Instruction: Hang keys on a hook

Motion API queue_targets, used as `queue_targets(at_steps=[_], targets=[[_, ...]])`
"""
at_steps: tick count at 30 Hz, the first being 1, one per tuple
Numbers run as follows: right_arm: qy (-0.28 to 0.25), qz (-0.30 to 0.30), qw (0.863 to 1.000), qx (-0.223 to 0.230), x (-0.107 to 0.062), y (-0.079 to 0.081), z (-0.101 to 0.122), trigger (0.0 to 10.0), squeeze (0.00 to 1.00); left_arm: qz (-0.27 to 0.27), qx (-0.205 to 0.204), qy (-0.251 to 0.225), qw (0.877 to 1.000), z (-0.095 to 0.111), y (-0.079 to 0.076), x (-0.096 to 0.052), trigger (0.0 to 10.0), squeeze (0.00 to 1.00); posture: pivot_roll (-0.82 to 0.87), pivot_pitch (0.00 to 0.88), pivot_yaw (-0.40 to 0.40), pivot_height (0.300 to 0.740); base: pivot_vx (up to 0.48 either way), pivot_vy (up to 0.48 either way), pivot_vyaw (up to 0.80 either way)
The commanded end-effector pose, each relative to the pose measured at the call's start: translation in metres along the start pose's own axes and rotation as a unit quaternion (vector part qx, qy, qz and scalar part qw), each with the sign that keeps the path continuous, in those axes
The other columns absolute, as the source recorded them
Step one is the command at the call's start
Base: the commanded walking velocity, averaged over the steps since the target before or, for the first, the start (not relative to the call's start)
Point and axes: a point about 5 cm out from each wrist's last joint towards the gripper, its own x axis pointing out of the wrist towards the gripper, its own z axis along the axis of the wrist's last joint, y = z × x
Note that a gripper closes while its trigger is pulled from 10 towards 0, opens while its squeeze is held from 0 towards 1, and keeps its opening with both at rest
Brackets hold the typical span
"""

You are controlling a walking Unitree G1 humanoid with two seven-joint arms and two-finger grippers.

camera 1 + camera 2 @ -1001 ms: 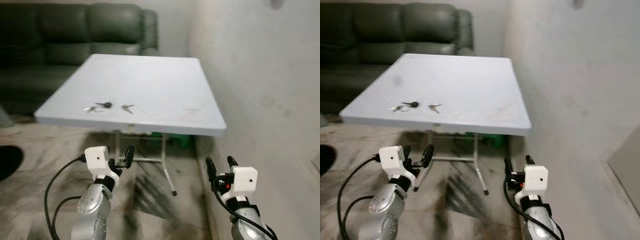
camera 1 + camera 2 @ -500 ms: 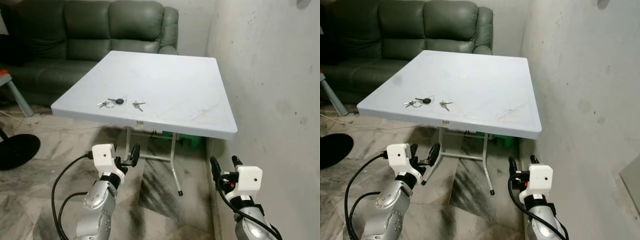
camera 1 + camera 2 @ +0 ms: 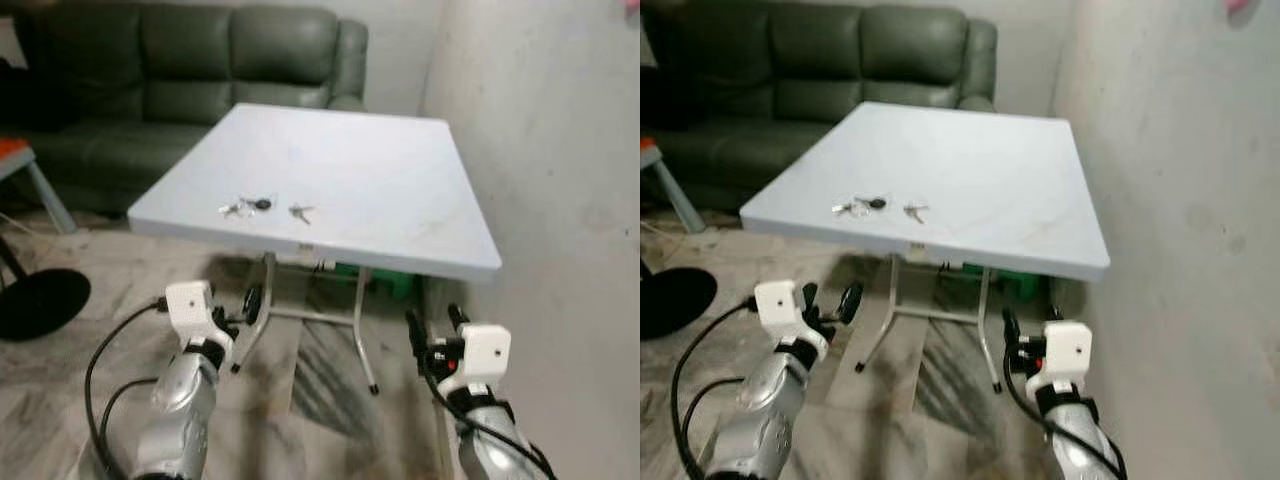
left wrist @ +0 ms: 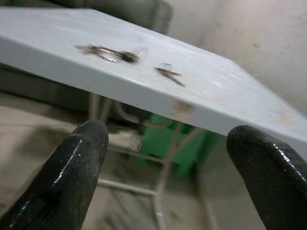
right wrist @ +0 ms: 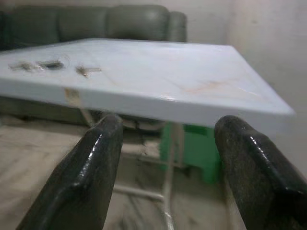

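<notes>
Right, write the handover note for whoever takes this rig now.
Left gripper: open, empty, held low in front of the table's near edge.
Right gripper: open, empty, low beside the wall.
Keys: a bunch with a black fob and a smaller key set lie apart on the white table, near its front edge.
Done: nothing picked up.
Left: close in, grasp the keys, find a hook, hang them.

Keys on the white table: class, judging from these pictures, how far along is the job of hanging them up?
Nothing looks done: the keys lie on the white table. In hand: both arms are held low before the table's near edge, left pincer and right pincer open and holding nothing. Left: reaching, grasping, hanging.
</notes>
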Motion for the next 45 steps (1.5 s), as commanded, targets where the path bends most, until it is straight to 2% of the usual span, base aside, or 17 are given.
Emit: queue_targets(at_steps=[1, 41, 45], targets=[[-0.013, 0.001, 1.0, 0.005, 0.0028, 0.0032, 0.0064, 10.0, 0.0, 0.004, 0.006, 0.0, 1.0, 0.0027, 0.0046, 0.0006, 10.0, 0.0, -0.04, 0.0, -0.044, 0.74, 0.0, 0.472, 0.0], [-0.005, 0.019, 1.0, 0.006, 0.0001, 0.0073, 0.0046, 10.0, 0.0, 0.007, 0.006, 0.0, 1.0, 0.0014, 0.0051, -0.0002, 10.0, 0.0, -0.03, 0.0, -0.058, 0.74, 0.0, 0.468, 0.0], [-0.004, 0.019, 1.0, 0.006, -0.0001, 0.0075, 0.0043, 10.0, 0.0, 0.008, 0.006, 0.0, 1.0, 0.0011, 0.0053, -0.0004, 10.0, 0.0, -0.03, 0.0, -0.058, 0.74, 0.0, 0.0, 0.0]])
